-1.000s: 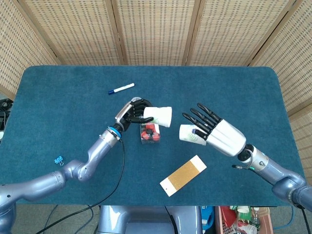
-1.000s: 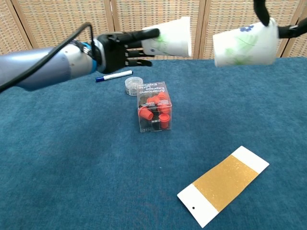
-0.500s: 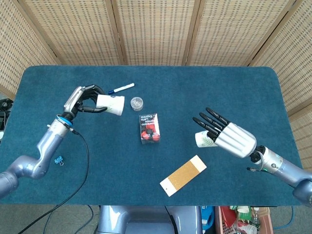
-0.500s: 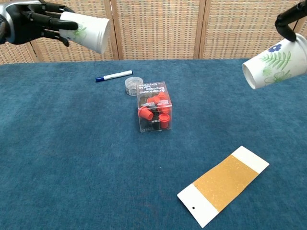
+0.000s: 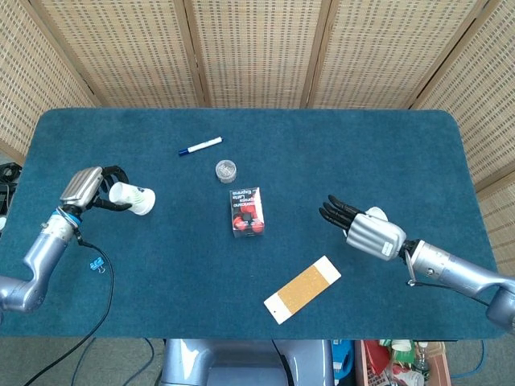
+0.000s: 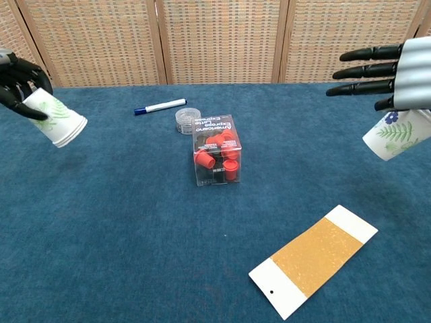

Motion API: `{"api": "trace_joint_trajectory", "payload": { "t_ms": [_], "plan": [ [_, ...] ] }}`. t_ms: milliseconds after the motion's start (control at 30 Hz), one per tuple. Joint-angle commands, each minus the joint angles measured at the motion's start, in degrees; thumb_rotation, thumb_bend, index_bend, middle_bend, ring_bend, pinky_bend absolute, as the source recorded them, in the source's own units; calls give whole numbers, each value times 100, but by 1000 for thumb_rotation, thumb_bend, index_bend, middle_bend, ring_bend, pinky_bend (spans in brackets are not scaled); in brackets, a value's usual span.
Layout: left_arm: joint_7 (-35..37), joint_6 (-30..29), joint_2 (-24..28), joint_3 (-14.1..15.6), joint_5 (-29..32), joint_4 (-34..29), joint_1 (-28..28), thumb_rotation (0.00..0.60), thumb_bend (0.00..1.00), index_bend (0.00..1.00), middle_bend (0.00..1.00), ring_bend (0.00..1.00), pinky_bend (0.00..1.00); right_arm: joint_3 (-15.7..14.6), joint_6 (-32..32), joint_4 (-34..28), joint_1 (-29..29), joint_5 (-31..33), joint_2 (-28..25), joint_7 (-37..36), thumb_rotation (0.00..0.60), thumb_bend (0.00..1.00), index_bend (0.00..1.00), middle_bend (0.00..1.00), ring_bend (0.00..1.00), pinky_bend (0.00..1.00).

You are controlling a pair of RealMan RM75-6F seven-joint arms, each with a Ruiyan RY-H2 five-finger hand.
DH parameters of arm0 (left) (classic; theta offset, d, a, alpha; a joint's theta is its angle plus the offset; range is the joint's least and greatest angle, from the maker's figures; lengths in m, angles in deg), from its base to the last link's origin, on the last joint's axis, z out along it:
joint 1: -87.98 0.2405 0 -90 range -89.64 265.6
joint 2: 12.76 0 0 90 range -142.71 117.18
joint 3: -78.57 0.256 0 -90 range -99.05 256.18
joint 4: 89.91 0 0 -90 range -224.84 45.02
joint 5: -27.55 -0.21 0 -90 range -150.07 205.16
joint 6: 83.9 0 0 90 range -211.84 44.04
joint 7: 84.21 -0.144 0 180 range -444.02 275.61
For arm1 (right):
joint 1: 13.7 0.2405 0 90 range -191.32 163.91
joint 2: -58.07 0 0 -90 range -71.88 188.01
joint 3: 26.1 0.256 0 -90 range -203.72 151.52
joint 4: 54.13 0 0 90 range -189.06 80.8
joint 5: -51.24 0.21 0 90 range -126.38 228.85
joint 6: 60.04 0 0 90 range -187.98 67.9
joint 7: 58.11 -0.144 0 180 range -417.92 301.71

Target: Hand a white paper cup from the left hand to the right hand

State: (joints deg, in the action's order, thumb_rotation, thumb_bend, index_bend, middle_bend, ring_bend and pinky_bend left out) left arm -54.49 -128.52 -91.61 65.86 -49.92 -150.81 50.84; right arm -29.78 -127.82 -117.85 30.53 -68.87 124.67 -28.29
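A stack of white paper cups and a single one with green leaf print are in play. My left hand [image 5: 84,187] grips a stack of nested cups at the table's far left, its mouth tilted down toward the centre; in the chest view this stack [image 6: 60,121] shows under the dark fingers of the left hand [image 6: 15,77]. At the right, my right hand [image 5: 366,231] stretches its fingers toward the centre, with the single cup [image 5: 375,214] almost hidden under it. From the chest, that cup [image 6: 396,134] hangs below the right hand [image 6: 394,67], held from above.
A clear box of red pieces [image 5: 248,211] stands mid-table, with a small round clear container [image 5: 226,170] and a blue-capped marker [image 5: 200,145] behind it. A gold and white card [image 5: 302,289] lies near the front edge. A blue clip [image 5: 97,264] lies by the left arm.
The hands have drawn far apart. My left hand swung from the centre to the far left with its stack of cups. My right hand moved right and lower, still carrying its cup.
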Motion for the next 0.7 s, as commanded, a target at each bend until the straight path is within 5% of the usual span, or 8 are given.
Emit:
{"api": "trace_joint_trajectory", "payload": {
  "t_ms": [33, 167, 233, 333, 433, 533, 700],
  "plan": [
    [-127, 43, -229, 130, 133, 282, 25, 600, 57, 556, 503, 510, 519, -30, 687, -119, 43, 79, 207, 866, 600, 509, 667, 147, 0, 14],
    [-237, 102, -399, 202, 176, 523, -3, 600, 57, 519, 419, 440, 508, 65, 954, -221, -27, 273, 404, 1388, 600, 508, 667, 150, 0, 14],
    [-262, 213, -414, 259, 172, 555, -29, 600, 57, 304, 197, 239, 420, 78, 974, -281, -30, 293, 454, 1465, 600, 494, 582, 143, 0, 14],
    [-126, 477, -352, 338, 150, 456, -94, 600, 57, 10, 0, 9, 211, 158, 909, -383, -56, 378, 562, 1542, 600, 369, 295, 112, 0, 14],
    [157, 578, -164, 343, 111, 161, -116, 600, 56, 0, 0, 0, 119, 311, 695, -462, -167, 562, 752, 1617, 600, 162, 135, 59, 0, 12],
    [221, 209, 2, 282, 25, -131, -34, 600, 56, 0, 0, 0, 84, 477, 378, -585, -246, 677, 875, 1648, 600, 32, 77, 20, 0, 2],
    [181, -919, 415, 116, -160, -838, 319, 600, 57, 0, 0, 0, 73, 953, -605, -1281, -637, 1185, 778, 1362, 600, 0, 52, 0, 0, 0]
  ]
}}
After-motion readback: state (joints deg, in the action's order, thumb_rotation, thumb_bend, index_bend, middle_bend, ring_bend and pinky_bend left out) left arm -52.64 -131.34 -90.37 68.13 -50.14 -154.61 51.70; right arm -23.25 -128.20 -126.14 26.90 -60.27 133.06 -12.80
